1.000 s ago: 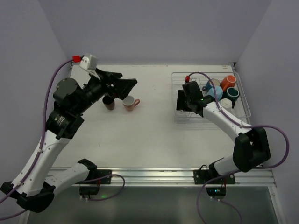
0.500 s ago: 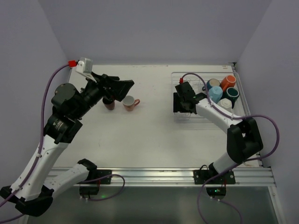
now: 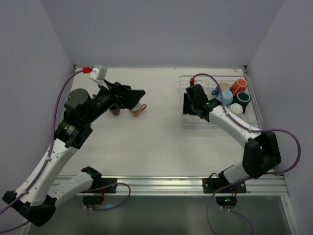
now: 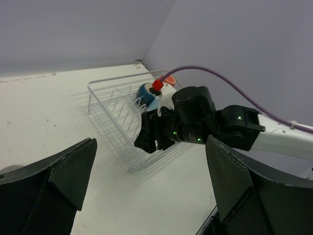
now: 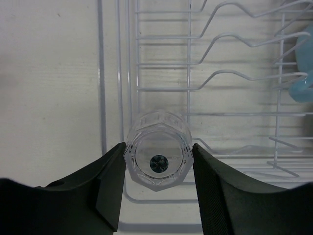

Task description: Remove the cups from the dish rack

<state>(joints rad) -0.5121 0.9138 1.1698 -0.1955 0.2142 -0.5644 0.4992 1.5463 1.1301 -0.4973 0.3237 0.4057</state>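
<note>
My right gripper (image 3: 190,105) (image 5: 158,147) is shut on the clear glass tumbler (image 5: 157,159), a pad on each side, over the near left corner of the white wire dish rack (image 3: 254,115) (image 5: 161,88). At the rack's far right lie an orange mug (image 3: 238,86), a dark teal mug (image 3: 242,98), a light blue mug (image 3: 226,97) and a white mug (image 3: 236,108). A salmon-pink mug (image 3: 138,109) and a dark mug (image 3: 115,111) stand on the table at the left. My left gripper (image 3: 137,97) (image 4: 151,196) is open and empty above the pink mug.
The left wrist view looks across the table at the rack (image 4: 115,115) and my right arm (image 4: 195,122). Walls close the table at the back and on both sides. A metal rail (image 3: 161,183) runs along the near edge.
My left arm has come down a little and now covers part of the pink mug. My right gripper has stayed at the rack's left edge, shifting only slightly.
</note>
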